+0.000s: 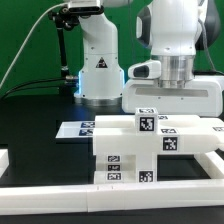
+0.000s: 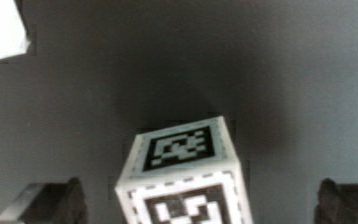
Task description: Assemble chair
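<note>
Nearest, the tagged chair (image 2: 179, 172) part sits between the wide-open hand's (image 2: 208, 203) fingers (image 2: 51, 203), ungripped.

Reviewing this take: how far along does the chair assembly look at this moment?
Done: several tagged white parts already stand stacked as a partial chair against the rail in the exterior view. In hand: nothing; the gripper hangs open low behind the stack, around a tagged part, a finger on each side without gripping. Left: which parts are still missing cannot be told; the marker board lies behind.
</note>
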Controlling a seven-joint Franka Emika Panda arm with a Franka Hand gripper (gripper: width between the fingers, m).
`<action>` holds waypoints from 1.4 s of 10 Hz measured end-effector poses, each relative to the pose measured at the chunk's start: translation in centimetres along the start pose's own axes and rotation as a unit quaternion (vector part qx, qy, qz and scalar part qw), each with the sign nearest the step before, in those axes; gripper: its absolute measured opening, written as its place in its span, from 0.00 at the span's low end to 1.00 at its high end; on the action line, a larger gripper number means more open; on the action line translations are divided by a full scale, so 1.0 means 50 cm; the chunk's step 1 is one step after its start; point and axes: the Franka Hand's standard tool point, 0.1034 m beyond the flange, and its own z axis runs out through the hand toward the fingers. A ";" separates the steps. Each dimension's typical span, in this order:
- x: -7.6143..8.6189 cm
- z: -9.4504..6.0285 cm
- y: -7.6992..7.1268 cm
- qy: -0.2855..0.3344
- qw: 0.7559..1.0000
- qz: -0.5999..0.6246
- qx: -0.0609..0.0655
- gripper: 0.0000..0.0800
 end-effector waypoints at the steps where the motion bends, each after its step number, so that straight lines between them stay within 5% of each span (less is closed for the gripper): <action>1: 0.000 0.000 0.000 0.000 1.000 0.000 0.000 0.66; 2: 0.000 0.000 0.000 0.000 1.000 0.000 0.000 0.66; 3: 0.000 0.000 0.000 0.000 1.000 0.000 0.000 0.44; 4: 0.000 0.000 0.000 0.000 1.000 0.000 0.000 0.35; 12: -0.001 -0.005 -0.003 -0.007 1.000 -0.002 -0.001 0.35; 14: 0.039 -0.113 -0.010 -0.018 1.000 -0.012 0.021 0.35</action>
